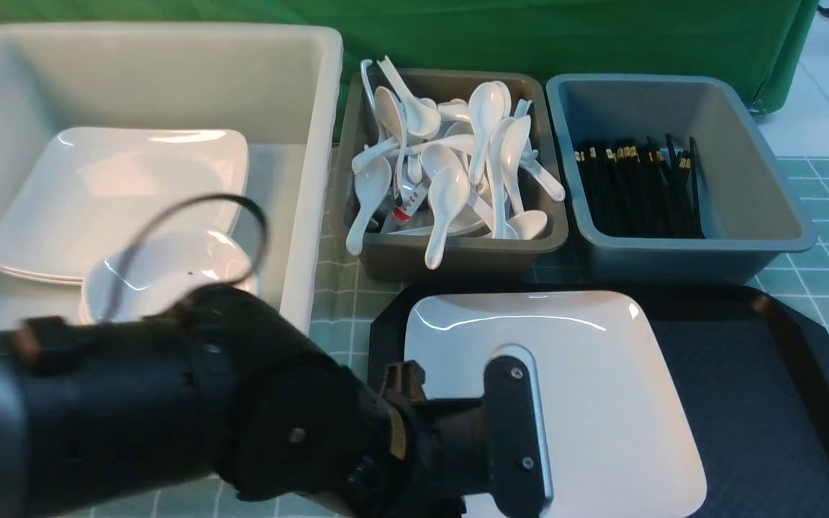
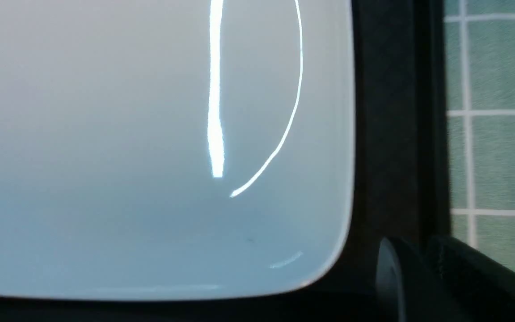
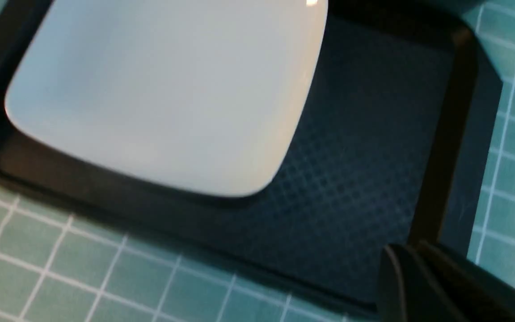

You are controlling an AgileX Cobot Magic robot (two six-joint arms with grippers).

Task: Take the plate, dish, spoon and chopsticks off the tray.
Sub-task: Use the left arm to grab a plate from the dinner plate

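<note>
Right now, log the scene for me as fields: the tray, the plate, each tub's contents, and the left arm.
tray: black, right half bare
plate: white square, on the tray's left half
brown tub: heap of white spoons
blue-grey tub: black chopsticks
white tub: stacked plates, small dish at their near edge
left arm: reaches over the plate's near left part; jaws nearly shut

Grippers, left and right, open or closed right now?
Left gripper: nearly shut; it hangs by the plate's corner.
Right gripper: shut, holding nothing.
</note>
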